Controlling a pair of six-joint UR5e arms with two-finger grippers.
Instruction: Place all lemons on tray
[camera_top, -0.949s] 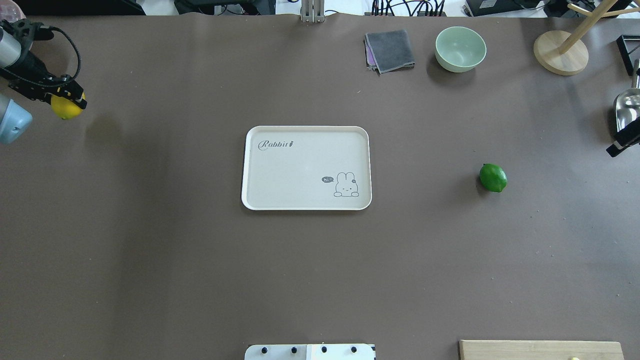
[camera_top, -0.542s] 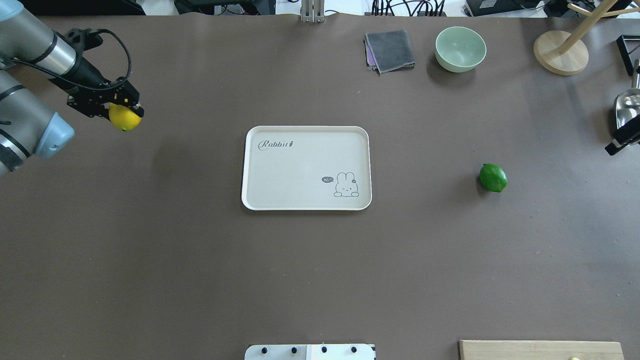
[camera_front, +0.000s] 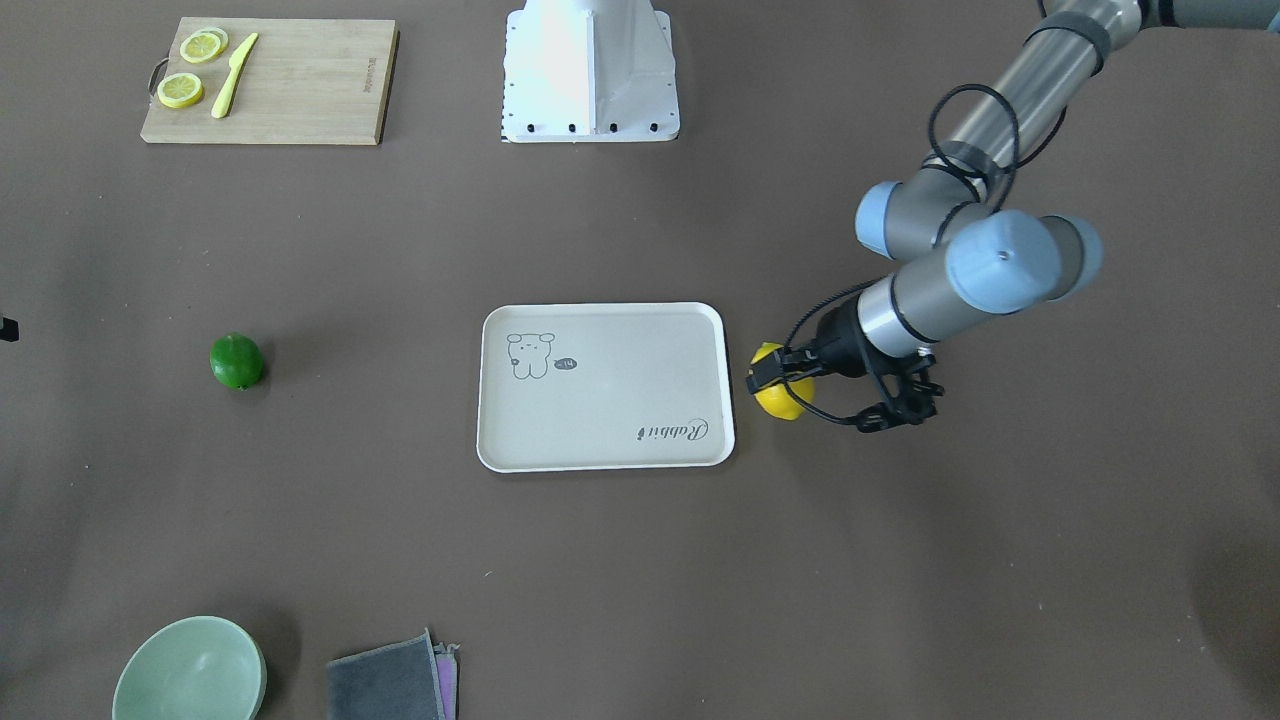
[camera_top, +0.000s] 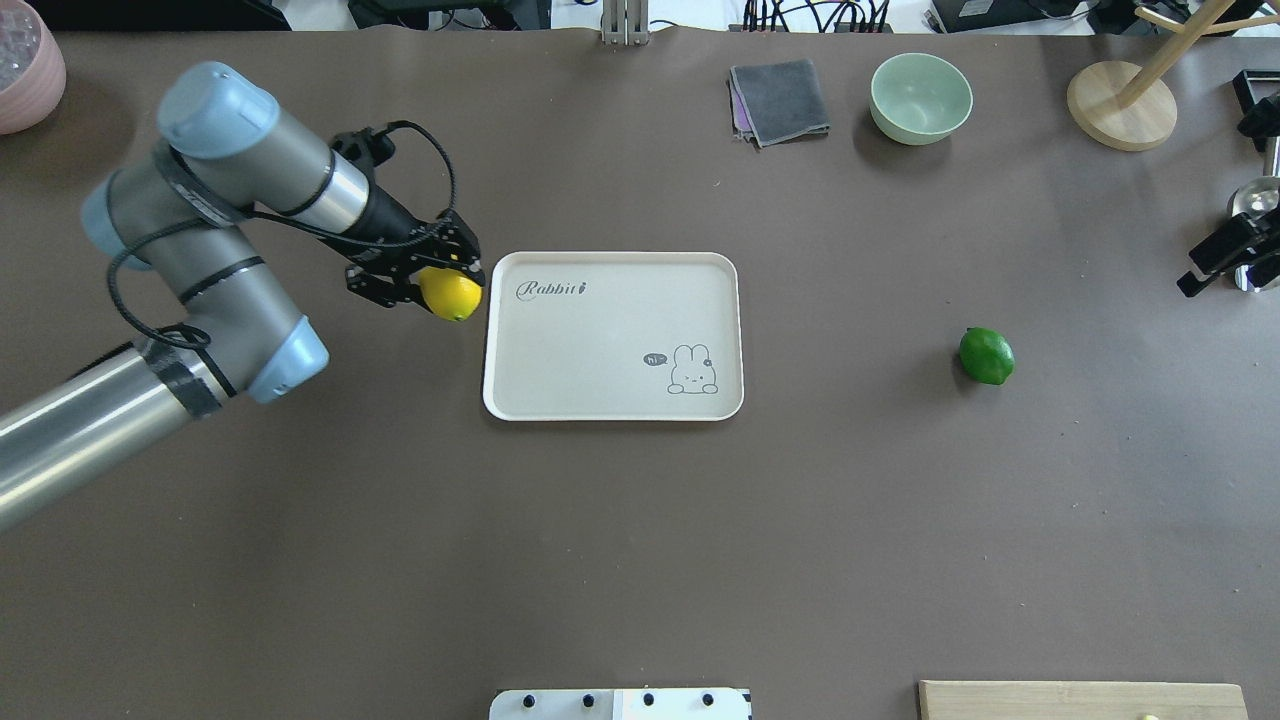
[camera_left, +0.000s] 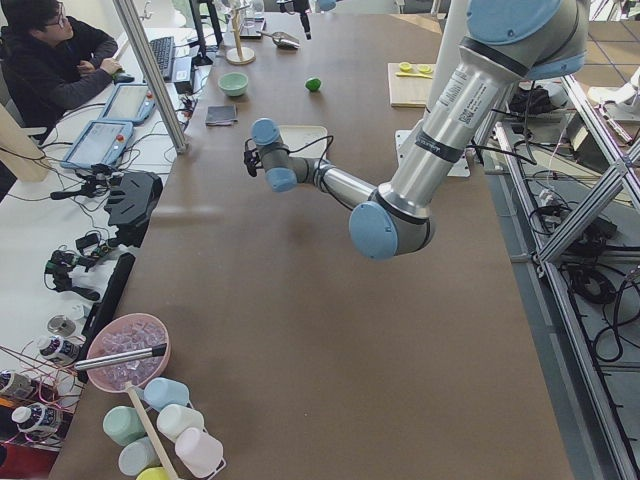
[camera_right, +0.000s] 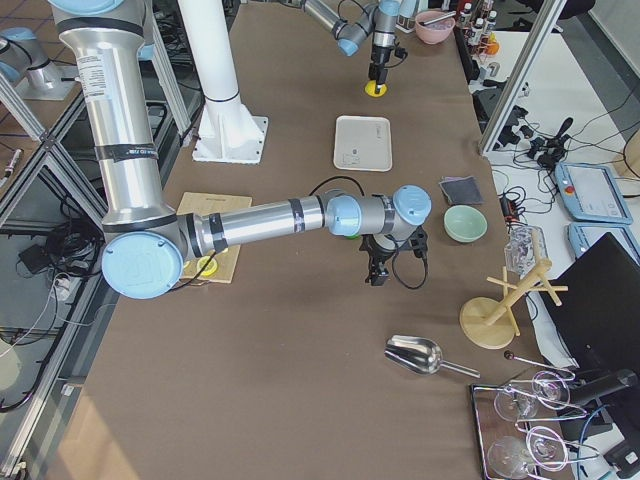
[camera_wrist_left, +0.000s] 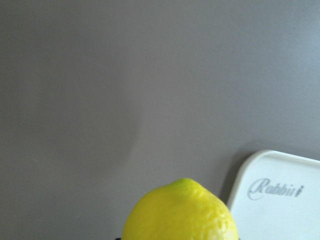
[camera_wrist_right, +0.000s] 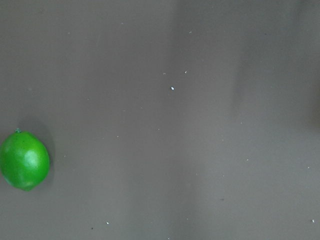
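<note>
My left gripper is shut on the yellow lemon and holds it above the table, just outside the far-left rim of the cream tray. The front view shows the same lemon beside the tray. In the left wrist view the lemon fills the bottom edge, with the tray corner at the right. The green lemon lies on the table to the right of the tray, and shows in the right wrist view. My right gripper hangs at the right edge; its jaws are open.
A grey cloth, a pale green bowl and a wooden stand sit at the far side. A cutting board with lemon slices and a knife lies near the robot base. A pink bowl is far left.
My left arm has swung right with the yellow lemon, from the table's far-left edge to the tray's left rim. The right gripper has shifted slightly. The green lemon has not moved.
</note>
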